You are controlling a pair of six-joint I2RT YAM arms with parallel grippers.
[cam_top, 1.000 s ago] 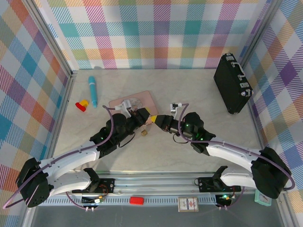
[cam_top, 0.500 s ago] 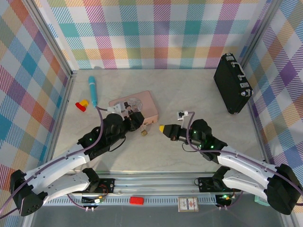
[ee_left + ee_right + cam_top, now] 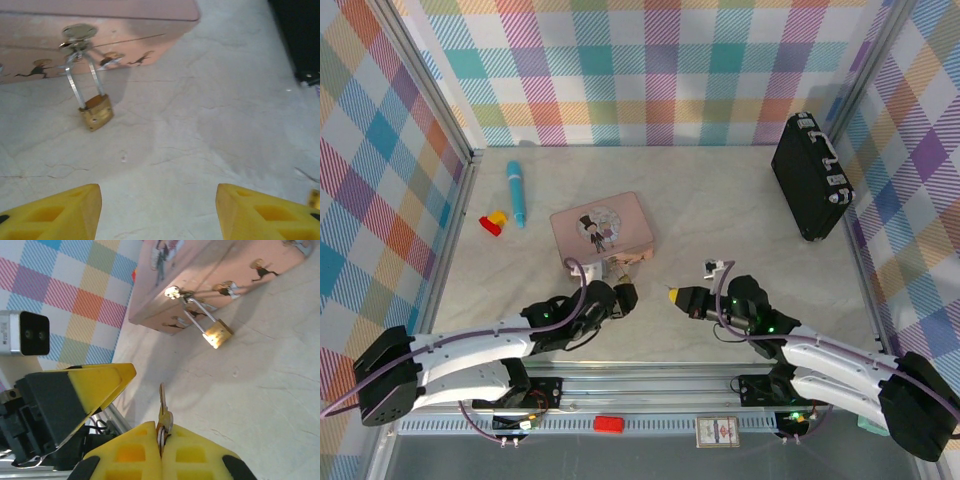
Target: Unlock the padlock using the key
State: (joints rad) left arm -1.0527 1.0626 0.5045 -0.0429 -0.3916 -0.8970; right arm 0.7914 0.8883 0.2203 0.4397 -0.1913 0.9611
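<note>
Left pincer: the left pincer (image 3: 159, 212) stands released and empty, its yellow fingers wide apart over the bare bench (image 3: 210, 130).
Padlock: the padlock (image 3: 96, 111), upper left in the left wrist frame, hangs by its shackle from the latch (image 3: 77, 34) of the pink box (image 3: 140, 35). Its brass body rests on the bench, and its long axis runs from the latch out toward the pincer.
Key: the key (image 3: 162, 402) stands blade-up at bottom centre of the right wrist frame.
Right pincer: the right pincer (image 3: 161, 445) is clenched on the key's head.
Bearing: the padlock lies up and to the right of the key tip, apart from it. From overhead, the left pincer looks the nearer of the two. The keyhole cannot be made out.
</note>
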